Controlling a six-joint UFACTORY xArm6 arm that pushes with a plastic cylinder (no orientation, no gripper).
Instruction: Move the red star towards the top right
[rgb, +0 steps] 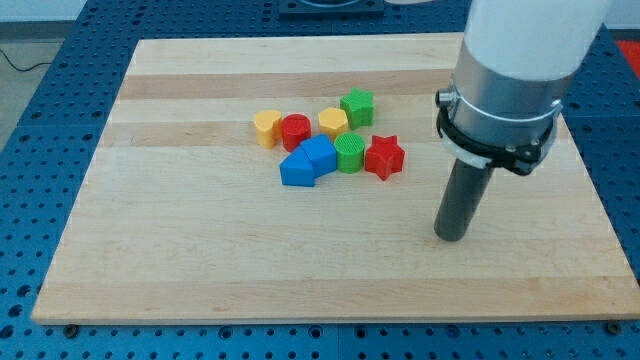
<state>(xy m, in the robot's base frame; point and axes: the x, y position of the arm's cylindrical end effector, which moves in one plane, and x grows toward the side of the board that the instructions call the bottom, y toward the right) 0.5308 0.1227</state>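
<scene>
The red star (383, 156) lies on the wooden board (200, 250) at the right end of a cluster of blocks, touching the green round block (349, 153) on its left. My tip (451, 237) rests on the board below and to the right of the red star, clearly apart from it and from every block. The arm's white and grey body rises above the rod at the view's top right.
In the cluster are a green star (357, 106), a yellow block (333, 122), a red cylinder (295, 132), a yellow heart-like block (266, 128) and two blue blocks (308, 162). The board lies on a blue perforated table (60, 90).
</scene>
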